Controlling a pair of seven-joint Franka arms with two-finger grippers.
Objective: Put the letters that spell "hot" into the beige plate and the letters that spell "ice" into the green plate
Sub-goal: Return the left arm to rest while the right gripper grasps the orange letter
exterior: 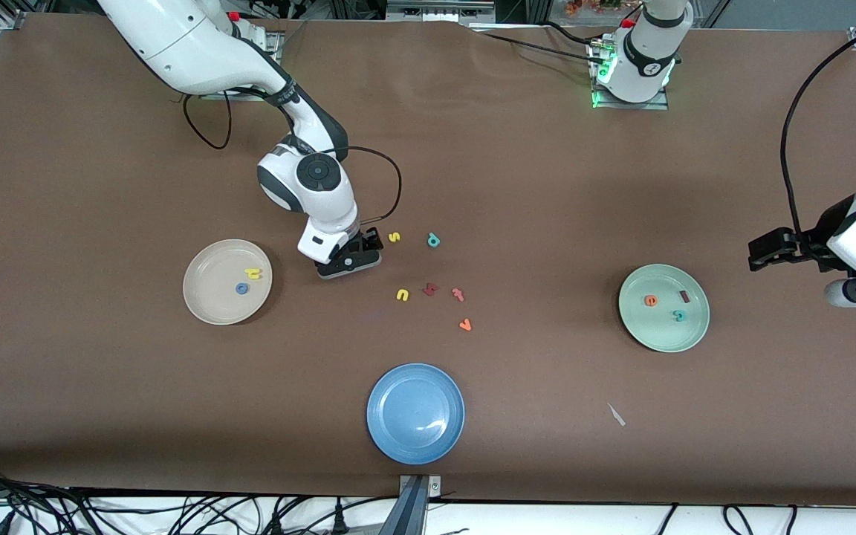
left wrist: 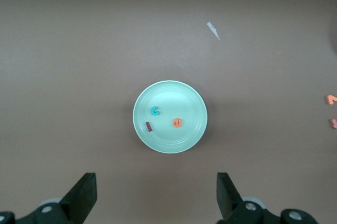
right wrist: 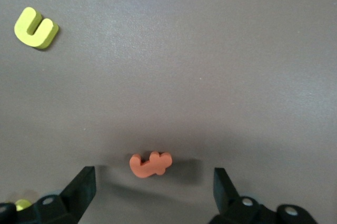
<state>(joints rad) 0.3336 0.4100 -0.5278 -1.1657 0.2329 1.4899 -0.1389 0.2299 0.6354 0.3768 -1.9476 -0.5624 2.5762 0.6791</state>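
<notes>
The beige plate (exterior: 209,301) holds the yellow h (exterior: 253,274) and the blue o (exterior: 241,288). Low over the table beside that plate, my right gripper (exterior: 350,261) (right wrist: 152,192) is open. The orange t (right wrist: 150,164) lies on the table between its fingertips, untouched, and is hidden in the front view. The green plate (exterior: 658,334) (left wrist: 189,103) holds the orange e (exterior: 651,300) (left wrist: 177,123), the dark red i (exterior: 684,296) (left wrist: 149,126) and the teal c (exterior: 679,316) (left wrist: 155,111). My left gripper (exterior: 770,251) (left wrist: 157,197) waits open and empty, in the air at the left arm's end of the table.
Loose letters lie mid-table: yellow s (exterior: 394,237), teal p (exterior: 433,240), yellow u (exterior: 402,295) (right wrist: 36,28), a dark red letter (exterior: 430,289), a pinkish-red t (exterior: 458,294), orange v (exterior: 465,324). A blue plate (exterior: 415,413) sits nearest the front camera. A paper scrap (exterior: 616,414) lies beside it.
</notes>
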